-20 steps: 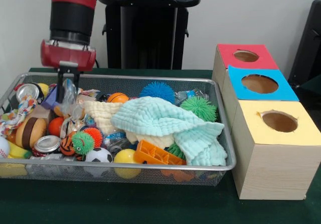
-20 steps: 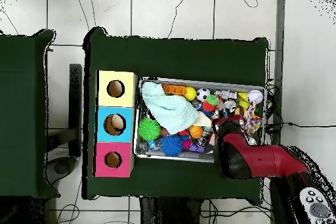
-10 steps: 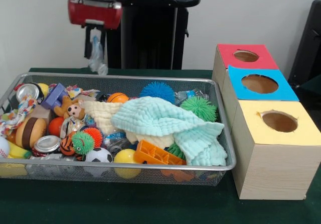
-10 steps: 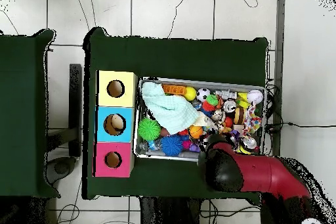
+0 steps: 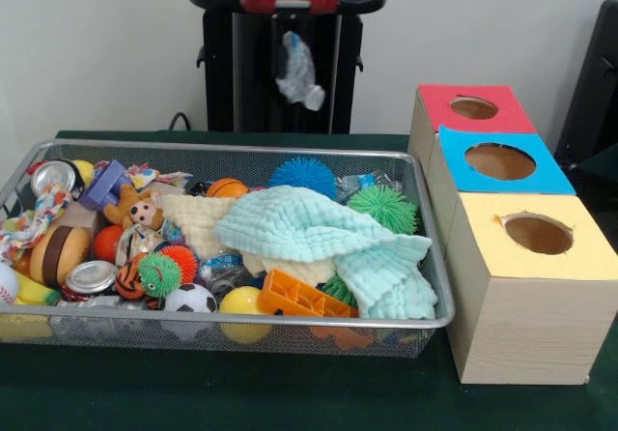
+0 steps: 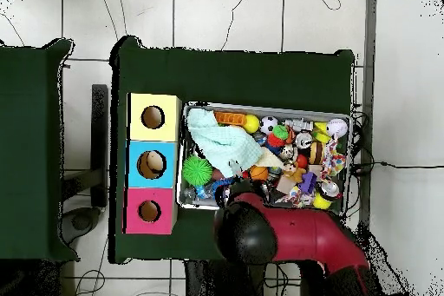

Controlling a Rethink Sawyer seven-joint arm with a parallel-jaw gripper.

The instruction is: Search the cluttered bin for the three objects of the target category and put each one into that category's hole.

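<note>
Gripper [image 5: 293,20]: high above the bin's far rim, clamped on a crushed clear plastic bottle; only the red head and a dark finger show at the top of the front view.
Bottle [image 5: 298,71]: dangling free beneath the gripper, clear of the bin, well above the toys; held by its upper end, so hanging down.
Arm [image 6: 286,239]: in the overhead view, lying across the bin's robot-side edge, hiding some toys there.
Bin [image 5: 290,320]: wire mesh, crowded; pale green cloth [image 5: 319,233] draped over the middle, probably hiding more items.
Other clutter: spiky balls [image 5: 386,206], soccer ball [image 5: 190,299], cans [image 5: 90,276], orange block [image 5: 297,298], small teddy [image 5: 140,211].
Boxes: three in a row beside the bin, red [image 5: 473,108], blue [image 5: 499,160] and yellow [image 5: 537,233] tops, each with one round hole.
Step, as judged: carrying the bottle toward the boxes; which hole suits it cannot be told.
Risk: crushed bottle gripped at one end could slip or snag on a hole's rim.
</note>
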